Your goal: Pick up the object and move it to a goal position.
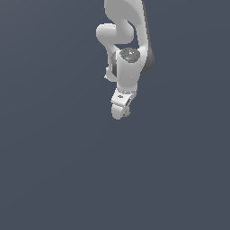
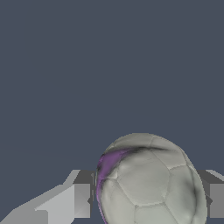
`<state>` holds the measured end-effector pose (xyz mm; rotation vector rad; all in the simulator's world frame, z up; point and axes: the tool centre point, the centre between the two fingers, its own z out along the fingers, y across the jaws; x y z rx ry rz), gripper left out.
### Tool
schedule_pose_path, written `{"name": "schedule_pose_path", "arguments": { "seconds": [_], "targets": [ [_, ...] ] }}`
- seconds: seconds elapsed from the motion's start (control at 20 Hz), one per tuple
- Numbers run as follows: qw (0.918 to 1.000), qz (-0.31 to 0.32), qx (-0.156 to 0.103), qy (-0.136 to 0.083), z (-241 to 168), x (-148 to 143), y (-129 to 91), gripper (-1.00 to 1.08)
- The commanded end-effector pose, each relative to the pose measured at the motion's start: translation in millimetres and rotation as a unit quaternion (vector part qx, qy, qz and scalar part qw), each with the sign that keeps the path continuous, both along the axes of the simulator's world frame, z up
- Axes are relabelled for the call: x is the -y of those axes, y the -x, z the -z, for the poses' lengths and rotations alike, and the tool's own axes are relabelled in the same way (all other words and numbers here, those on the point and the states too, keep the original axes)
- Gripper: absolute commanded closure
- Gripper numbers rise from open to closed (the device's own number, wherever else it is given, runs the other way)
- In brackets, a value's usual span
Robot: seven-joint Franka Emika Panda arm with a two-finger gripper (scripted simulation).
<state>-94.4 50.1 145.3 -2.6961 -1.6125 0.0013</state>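
Object, a pale grey panelled ball with purple streak [image 2: 148, 183], sits clamped in my white gripper [image 2: 148, 199]; I'd carry it slowly.

Item: backdrop [image 1: 49, 170]. One continuous slate blue-grey field filling both views. Finish: flat, matte, without pattern or markings. Tone: nearly even in the exterior view, very slightly lighter toward the upper left. In the wrist view the same plain field [image 2: 87, 65] fills the whole area behind the foreground. Whether it is a floor or a desk cannot be told.
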Motion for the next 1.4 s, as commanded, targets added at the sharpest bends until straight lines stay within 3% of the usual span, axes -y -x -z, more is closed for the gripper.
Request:
{"name": "schedule_pose_path", "arguments": {
  "seconds": [0.0,0.95,1.35],
  "targets": [
    [1.0,0.0,0.001,-0.001,-26.8,-4.4,-0.8,1.08],
    [1.0,-0.001,0.0,-0.001,-218.6,-32.6,-10.1,1.08],
    [1.0,0.0,0.0,0.0,-274.3,-40.2,-15.7,1.08]
  ]
}}
